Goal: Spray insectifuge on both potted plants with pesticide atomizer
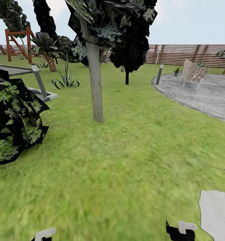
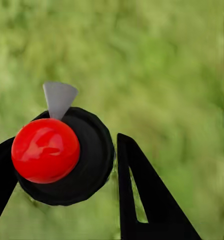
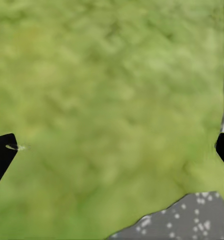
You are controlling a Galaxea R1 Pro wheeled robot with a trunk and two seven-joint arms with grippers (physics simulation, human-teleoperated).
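Left gripper (image 2: 67,185) is pinching the pesticide atomizer (image 2: 64,157): in the left wrist view the bottle's round dark top w/ its red spot sits between the two black fingers (image 2: 147,200), a small grey nozzle tip poking out past the cap, blurred lawn (image 2: 162,65) behind it. Can't tell how tightly the fingers press; the cap overlaps one finger and sits just beside the other.

Right gripper (image 3: 112,150) is spread wide, nothing between its fingertips, which sit at opposite edges of the right wrist view. Beyond it is grass, w/ a grey speckled stone slab (image 3: 182,217) near one fingertip.

In the head view both grippers barely peek in at the lower edge: the left gripper (image 1: 44,234) low on the left side, the right gripper (image 1: 180,231) on the right side just beside a pale stone slab (image 1: 216,211). Ahead of them lies open lawn (image 1: 119,160), then a grey tree trunk (image 1: 95,83) straight ahead. A dark leafy bush (image 1: 15,124) stands off to the left gripper's side. Further off on the right gripper's side: round grey paving (image 1: 203,93) w/ a wicker chair (image 1: 193,73), a short post lamp (image 1: 159,74) at its edge, and a small potted plant (image 1: 176,71) near the chair, too small to tell more. Brown slatted fence (image 1: 179,53) runs across the back.
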